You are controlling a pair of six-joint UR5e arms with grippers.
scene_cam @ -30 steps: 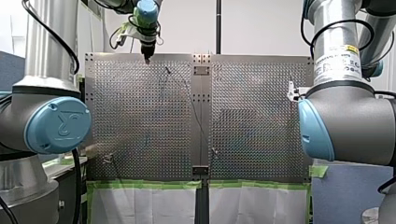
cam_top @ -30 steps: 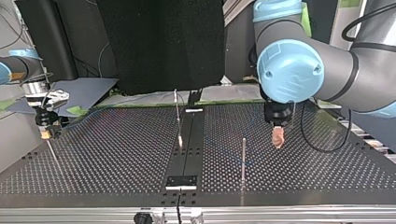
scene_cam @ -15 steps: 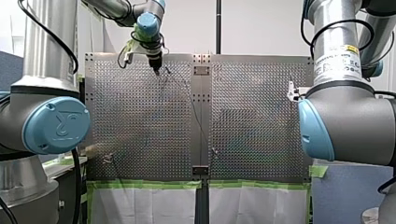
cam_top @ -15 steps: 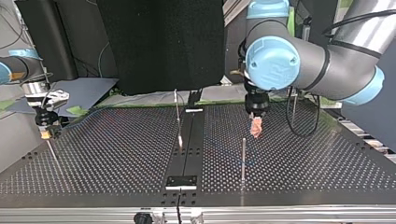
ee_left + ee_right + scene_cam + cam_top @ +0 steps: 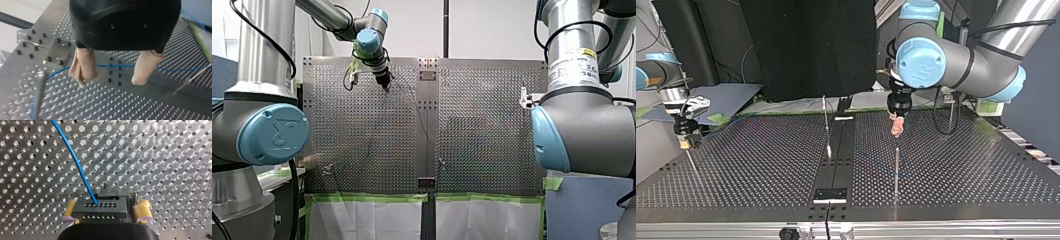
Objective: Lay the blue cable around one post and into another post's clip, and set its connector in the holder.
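1. In the right tool [image 5: 106,207], between yellow pads [image 5: 142,210]: connector [image 5: 100,209], clamped. Rigid block, looks a sound hold.
2. Ahead of it: blue cable [image 5: 75,162] runs off over the table [image 5: 162,157]. Thin, probably limp and light.
3. Left tool [image 5: 110,79] spread wide, empty. Blue cable crosses beneath, between its fingers [image 5: 83,65]. Pinch there; it may slip.

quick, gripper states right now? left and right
left gripper: open, holding nothing
right gripper: shut on the black connector of the blue cable
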